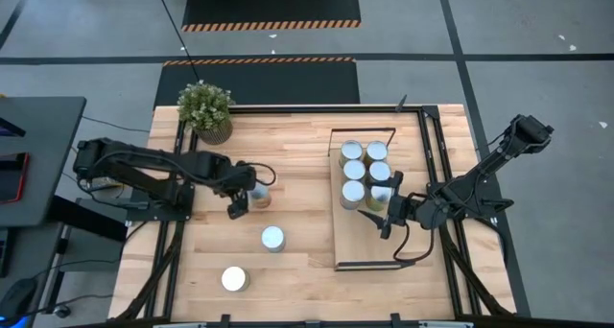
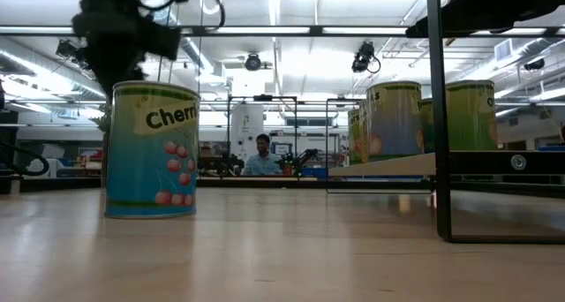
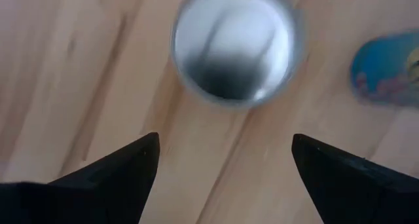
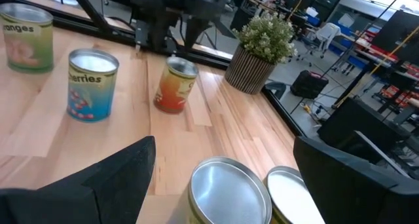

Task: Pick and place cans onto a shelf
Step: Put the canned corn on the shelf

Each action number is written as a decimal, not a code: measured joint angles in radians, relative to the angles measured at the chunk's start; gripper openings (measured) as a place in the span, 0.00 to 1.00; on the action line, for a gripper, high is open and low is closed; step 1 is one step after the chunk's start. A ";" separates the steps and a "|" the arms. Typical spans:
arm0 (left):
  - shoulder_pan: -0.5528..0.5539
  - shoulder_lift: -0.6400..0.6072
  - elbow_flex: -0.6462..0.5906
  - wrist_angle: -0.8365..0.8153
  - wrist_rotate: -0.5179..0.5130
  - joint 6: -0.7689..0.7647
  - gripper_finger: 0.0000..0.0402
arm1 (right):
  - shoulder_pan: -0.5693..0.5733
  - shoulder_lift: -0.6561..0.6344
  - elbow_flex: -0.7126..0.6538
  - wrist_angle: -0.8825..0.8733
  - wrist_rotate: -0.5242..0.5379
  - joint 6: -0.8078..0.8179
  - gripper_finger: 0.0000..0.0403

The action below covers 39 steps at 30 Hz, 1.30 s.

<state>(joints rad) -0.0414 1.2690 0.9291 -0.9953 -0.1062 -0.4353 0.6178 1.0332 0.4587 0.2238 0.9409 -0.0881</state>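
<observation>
An orange-sided can [image 1: 260,196] stands upright on the table; it also shows in the right wrist view [image 4: 175,85]. My left gripper [image 1: 246,196] hovers over it, open, pointing down. In the left wrist view the can's silver lid [image 3: 232,47] lies just ahead of the open fingers [image 3: 222,145], not between them. My right gripper [image 1: 386,219] is open and empty over the shelf [image 1: 365,242], just near of the several cans [image 1: 366,172] standing on it. Two of their lids [image 4: 229,188] show below its fingers.
A blue cherries can [image 1: 273,238] and a green oranges can [image 1: 234,278] stand loose on the table near the front. A potted plant [image 1: 206,109] sits at the far left corner. The shelf's near half [image 1: 369,246] is bare board. A person [image 2: 261,156] sits far behind the table.
</observation>
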 joint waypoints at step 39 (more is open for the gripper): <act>-0.043 0.166 -0.182 0.555 -0.121 -0.002 0.85 | 0.000 0.003 0.000 0.017 0.000 0.018 0.92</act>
<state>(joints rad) -0.0847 1.4345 0.7471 -0.4400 -0.2268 -0.4373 0.6177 1.0367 0.4587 0.2412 0.9409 -0.0700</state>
